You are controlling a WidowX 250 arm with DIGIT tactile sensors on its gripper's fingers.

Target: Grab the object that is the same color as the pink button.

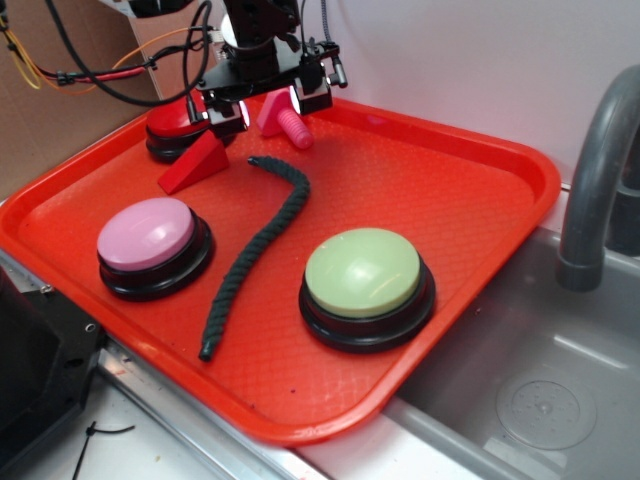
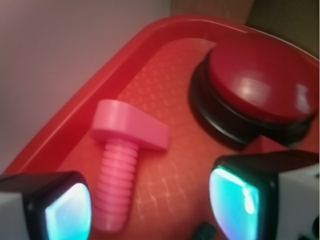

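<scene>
The step in hand seems to be the final approach to the pink bolt (image 2: 117, 165), which has the same color as the pink button (image 1: 147, 236). To do it well, the gripper (image 2: 150, 207) should probably shift toward 9 o'clock in the wrist view, until the ridged shaft lies in the middle of the gap, and only then go down and close; the shaft is round and may roll away if one finger touches it first. The fingers (image 2: 67, 212) are spread wide and hold nothing. In the wrist view the bolt lies on the red tray (image 2: 150, 80) with its triangular head toward 12 o'clock and the shaft pointing to 6 o'clock. The shaft tip is just beside the left-hand finger, near its inner edge, so the bolt is not centered between the fingers. The red button (image 2: 260, 85) stands at about 1 o'clock from the gap, near the other finger, which could bump it during the descent. In the exterior view the bolt is at the far edge of the tray, under the gripper, well apart from the pink button.
</scene>
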